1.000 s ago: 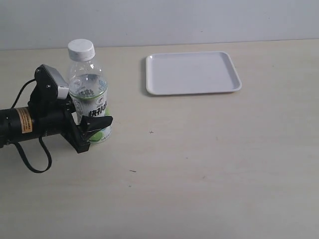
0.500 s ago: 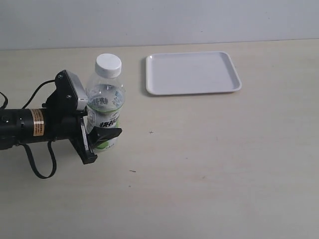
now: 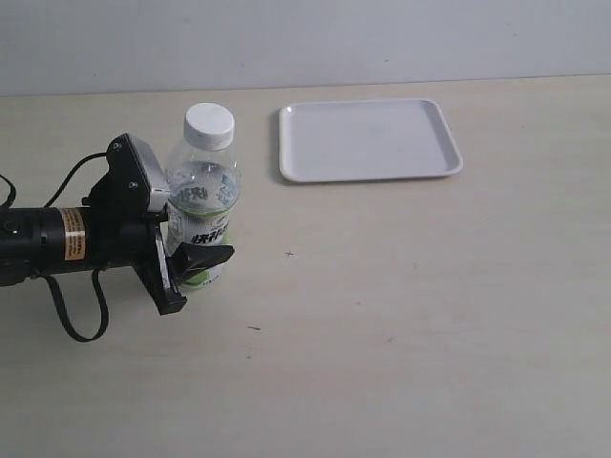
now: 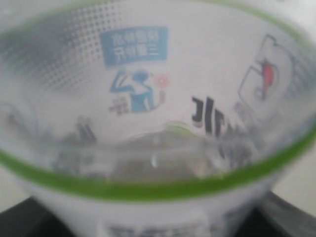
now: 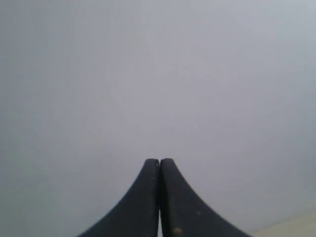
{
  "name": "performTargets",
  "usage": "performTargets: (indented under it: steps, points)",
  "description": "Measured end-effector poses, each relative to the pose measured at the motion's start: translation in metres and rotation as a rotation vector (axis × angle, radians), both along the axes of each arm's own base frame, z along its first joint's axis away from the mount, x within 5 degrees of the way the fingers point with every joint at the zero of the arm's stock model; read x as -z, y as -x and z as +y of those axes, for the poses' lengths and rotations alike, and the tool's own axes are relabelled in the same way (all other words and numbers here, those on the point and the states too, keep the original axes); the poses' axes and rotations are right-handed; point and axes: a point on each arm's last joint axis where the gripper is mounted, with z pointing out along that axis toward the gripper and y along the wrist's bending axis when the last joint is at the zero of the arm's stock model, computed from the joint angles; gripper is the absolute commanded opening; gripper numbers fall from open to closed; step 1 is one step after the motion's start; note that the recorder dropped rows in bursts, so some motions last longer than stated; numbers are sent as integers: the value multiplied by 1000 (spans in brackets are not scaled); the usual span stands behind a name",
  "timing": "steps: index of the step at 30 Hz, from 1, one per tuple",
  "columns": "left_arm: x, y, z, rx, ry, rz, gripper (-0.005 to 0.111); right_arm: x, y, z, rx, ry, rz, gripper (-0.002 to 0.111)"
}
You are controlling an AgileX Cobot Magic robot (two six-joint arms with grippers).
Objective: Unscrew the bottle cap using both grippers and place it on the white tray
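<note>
The clear bottle [image 3: 201, 205] with its white-and-green label stands upright left of the table's middle, the white ribbed cap [image 3: 209, 125] screwed on top. My left gripper [image 3: 196, 256], black with a silver block and yellow label, reaches in from the left and is shut on the bottle's lower body. In the left wrist view the bottle's label [image 4: 158, 113] fills the picture, blurred and very close. The white tray [image 3: 368, 139] lies flat at the back, right of the bottle. My right gripper [image 5: 159, 161] is out of the exterior view; its black fingers [image 5: 148, 197] are pressed together against a plain grey background.
The pale table [image 3: 401, 315] stretches right and forward of the bottle. A black cable [image 3: 76, 320] loops below the left arm. A grey wall [image 3: 305, 38] runs behind the table.
The left gripper carried the bottle to the right, toward the table's middle, during the first half second. Since then it has held nearly still.
</note>
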Motion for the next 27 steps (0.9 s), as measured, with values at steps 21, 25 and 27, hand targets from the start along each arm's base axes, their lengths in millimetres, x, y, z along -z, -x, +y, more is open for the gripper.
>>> performTargets:
  steps: [21,25,27]
  points:
    - [0,1,-1,33,-18,-20,0,33,-227,102,-1022,182,1253,0]
    - [-1,2,-1,45,-21,-25,0,40,-234,142,-1078,261,1208,0]
    - [-1,2,-1,52,-24,-26,0,39,-236,157,-1101,314,1181,3]
